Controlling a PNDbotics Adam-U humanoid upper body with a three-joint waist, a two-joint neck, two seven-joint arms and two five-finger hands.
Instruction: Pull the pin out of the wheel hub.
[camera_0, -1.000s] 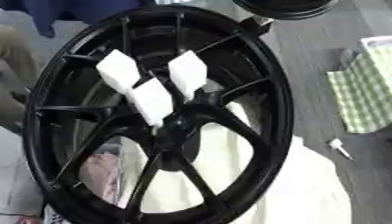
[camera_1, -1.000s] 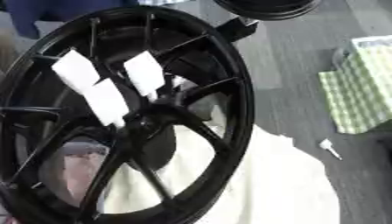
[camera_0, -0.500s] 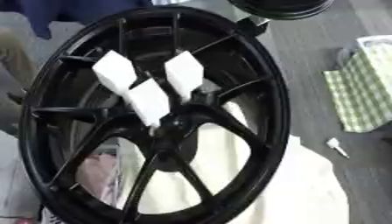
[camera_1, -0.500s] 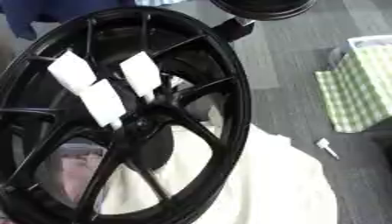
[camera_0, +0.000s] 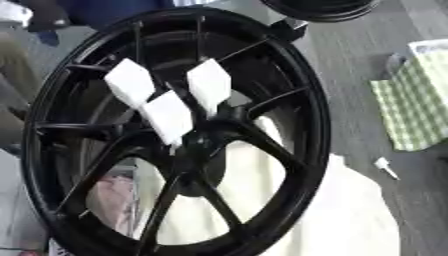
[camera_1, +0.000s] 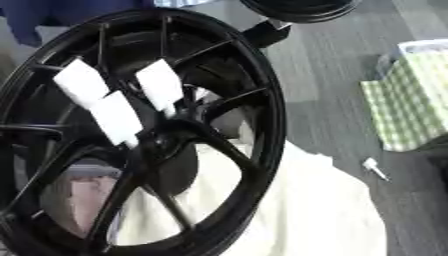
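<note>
Presently, the black wheel hub (camera_0: 175, 135) fills most of your view, standing tilted on edge over a cream cloth (camera_0: 350, 215) that lies on grey floor (camera_1: 332, 65). Three white blocks (camera_0: 168, 117) sit over the spokes just above the hub centre, at roughly eleven, twelve and one o'clock around it. Whether any of these is the pin cannot be told; the centre itself is dark. At three o'clock from the wheel lies a green checked bag (camera_0: 411, 112), and at about four o'clock a small white object (camera_1: 374, 169) rests on the floor. Of your hands, only part of one appears, at the top left corner of the left view, so their state cannot be reported. Judgement: extraction has not begun. Your next move calls for bringing a hand to the hub centre and identifying the pin before gripping.
</note>
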